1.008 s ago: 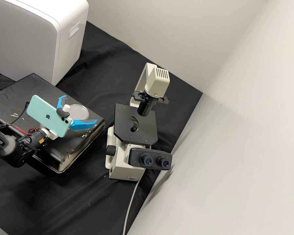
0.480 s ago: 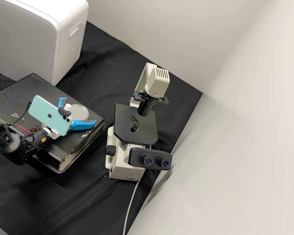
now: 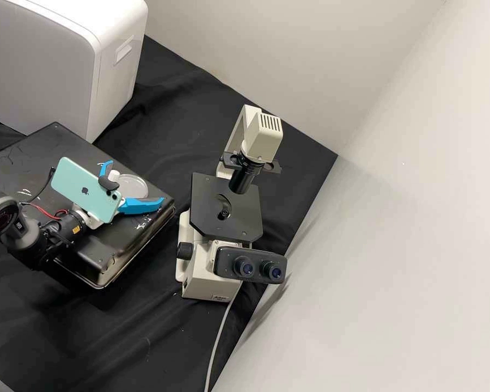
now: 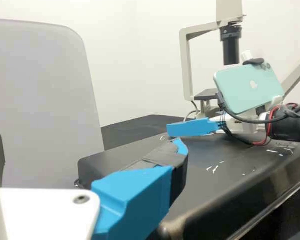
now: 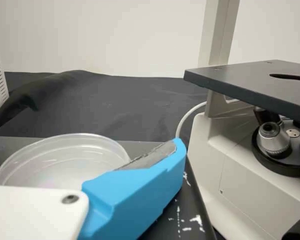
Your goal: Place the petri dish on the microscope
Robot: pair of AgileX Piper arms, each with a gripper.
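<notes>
Where the black case (image 3: 38, 147) ends farthest from the microscope (image 3: 218, 256), the left gripper (image 4: 85, 150) is held low at its edge with its blue fingers spread wide. Over the case lid, the right gripper (image 3: 135, 182) is held open, one finger set on either side of the petri dish (image 5: 55, 160). The dish is left unmoved, flat on the lid. Since a second ago the fingers have been brought slightly nearer its rim. Just beyond the case the microscope is seen, and behind the case a white appliance (image 3: 54, 60).
</notes>
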